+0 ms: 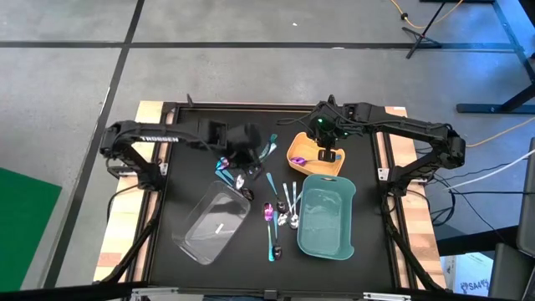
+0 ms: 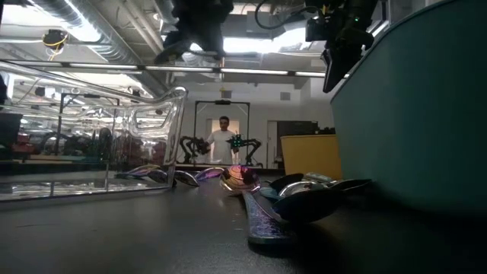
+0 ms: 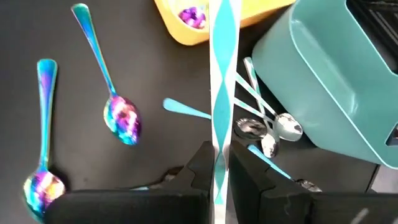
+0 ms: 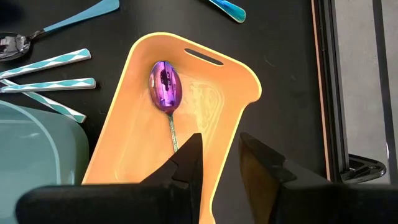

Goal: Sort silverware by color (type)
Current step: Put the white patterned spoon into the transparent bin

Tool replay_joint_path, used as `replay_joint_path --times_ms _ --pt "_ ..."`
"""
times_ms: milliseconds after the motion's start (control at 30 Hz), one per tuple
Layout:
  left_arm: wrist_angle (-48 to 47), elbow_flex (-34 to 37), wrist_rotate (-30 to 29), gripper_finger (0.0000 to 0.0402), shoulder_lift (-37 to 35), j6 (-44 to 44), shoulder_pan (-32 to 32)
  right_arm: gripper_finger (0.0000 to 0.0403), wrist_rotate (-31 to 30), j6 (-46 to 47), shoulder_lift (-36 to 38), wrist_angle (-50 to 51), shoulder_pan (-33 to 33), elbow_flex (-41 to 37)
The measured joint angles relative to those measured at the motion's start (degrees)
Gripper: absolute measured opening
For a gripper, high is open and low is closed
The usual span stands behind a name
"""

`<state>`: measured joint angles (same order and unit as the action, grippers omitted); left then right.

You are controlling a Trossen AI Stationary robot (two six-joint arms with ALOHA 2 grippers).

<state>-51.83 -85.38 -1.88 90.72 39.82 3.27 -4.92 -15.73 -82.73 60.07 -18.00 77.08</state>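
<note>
My left gripper (image 3: 214, 177) clenched on teal-handled utensil (image 3: 222, 81), lifted above scattered spoons (image 3: 121, 118). Thin handle may pivot or slip. My right gripper (image 4: 219, 163) released, just over purple spoon (image 4: 165, 86) lying in yellow tray (image 4: 239, 93); could snag on retreat.

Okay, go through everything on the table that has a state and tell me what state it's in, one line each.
Left gripper: shut on a teal-and-white patterned utensil, held above the table.
Right gripper: open, over the yellow tray.
Yellow tray: upright, holds one purple spoon.
Teal tray: upright, looks empty.
Clear tray: upright, looks empty.
Loose silverware: lying unsorted on the table between the trays.
</note>
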Motion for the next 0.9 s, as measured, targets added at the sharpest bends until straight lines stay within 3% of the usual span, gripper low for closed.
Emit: replay_joint_path --times_ms 367,533,900 --pt "-0.78 0.0 -12.12 0.0024 0.0 9.89 -13.59 0.009 -0.01 0.0 -0.01 0.0 0.0 0.0" --pt "-5.83 0.0 -17.47 0.0024 0.0 16.89 -18.39 0.009 0.01 0.0 -0.01 -0.02 0.0 0.0" --pt "-10.1 2.47 -24.16 0.0025 0.0 31.79 -27.46 0.009 -0.01 0.0 -0.01 -0.06 0.0 0.0"
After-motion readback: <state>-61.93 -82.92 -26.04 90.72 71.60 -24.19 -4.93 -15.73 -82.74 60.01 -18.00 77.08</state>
